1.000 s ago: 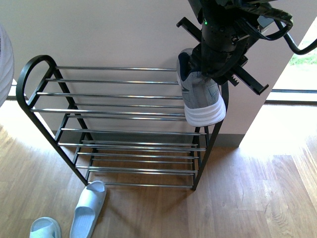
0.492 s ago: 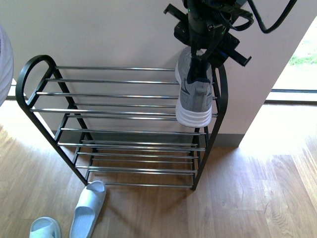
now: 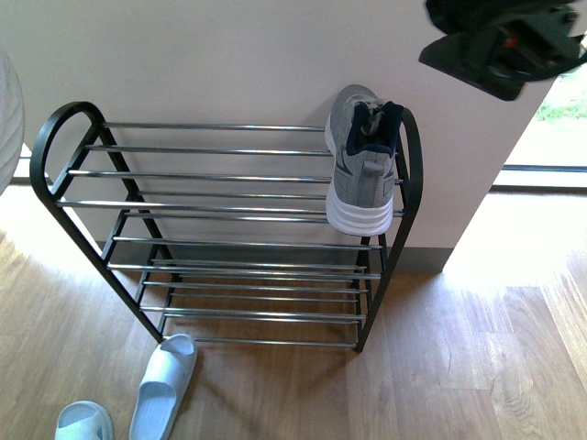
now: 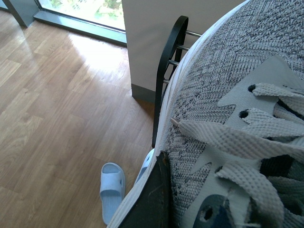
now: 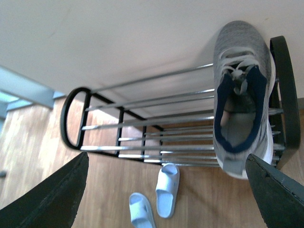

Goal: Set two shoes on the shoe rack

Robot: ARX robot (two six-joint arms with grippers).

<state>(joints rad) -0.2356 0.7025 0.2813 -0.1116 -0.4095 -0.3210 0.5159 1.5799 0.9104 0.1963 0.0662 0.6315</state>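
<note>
grey sneaker [image 3: 359, 170] lies atop the rack [image 3: 415, 183], below the spread right hand [image 3: 503, 48].

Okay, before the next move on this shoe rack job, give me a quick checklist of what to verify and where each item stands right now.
1. First sneaker lies on the shoe rack's top tier, at its right end: ok.
2. Its seating: the heel juts past the front bar, so cannot tell if it is stable.
3. Right tool is open, empty and clear of that sneaker: ok.
4. Second sneaker sits in the left tool: ok. How firm the grip is: cannot tell.
5. Free bars on the top tier beside the first sneaker: ok.
6. Slide sandals are on the floor, off the tiers: ok.
</note>
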